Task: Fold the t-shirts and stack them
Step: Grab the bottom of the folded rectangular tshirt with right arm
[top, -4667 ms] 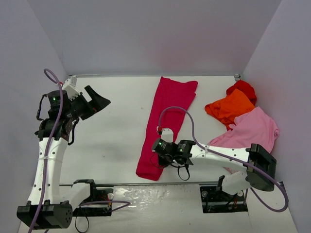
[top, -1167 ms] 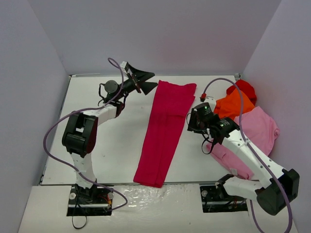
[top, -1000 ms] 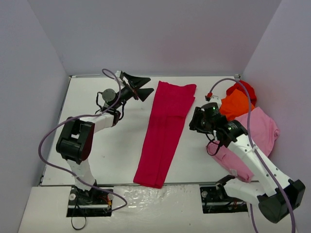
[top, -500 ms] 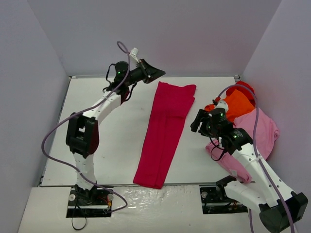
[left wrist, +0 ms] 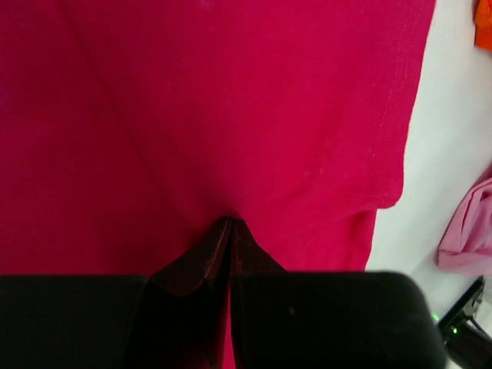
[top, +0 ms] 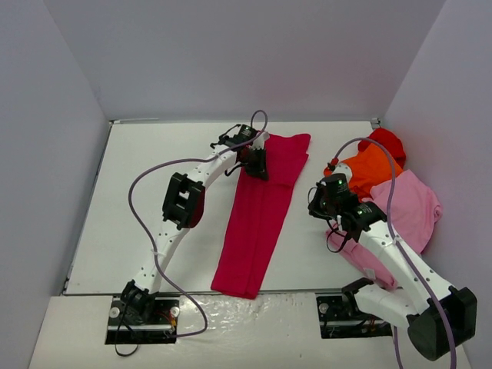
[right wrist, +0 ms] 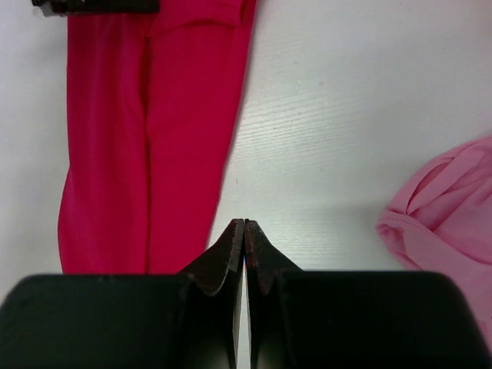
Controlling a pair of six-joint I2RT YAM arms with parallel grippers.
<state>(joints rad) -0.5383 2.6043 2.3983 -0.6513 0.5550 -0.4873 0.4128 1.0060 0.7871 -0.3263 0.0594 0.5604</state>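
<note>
Crimson-magenta t-shirt lies flat on the white table, folded lengthwise into a long narrow strip. It runs from far centre toward the near edge, slanting a bit left as it comes near. L arm is stretched far out across the table, and L gripper is down on the strip's far end, at its left side. In L wrist view its fingers are pressed together w/ tips on the cloth. Creases in the fabric run straight into the tips, so a small bit of cloth is pinched btw them. The shirt fills nearly that whole view, w/ its stitched edge on the right and bare table past it. R gripper hangs over bare table to the right of the strip's far half, btw the strip and the heap of other shirts, touching neither. In R wrist view its fingers are closed tight against each other w/ nothing btw them, tips above the table just beside the strip's right edge. The other shirts are bunched at the far right corner. Red t-shirt is furthest back, orange t-shirt is just in front and touching it, and light pink t-shirt is nearest and largest, w/ part of R arm crossing over it. All three are crumpled and sit apart from the crimson strip, bare table btw.
</note>
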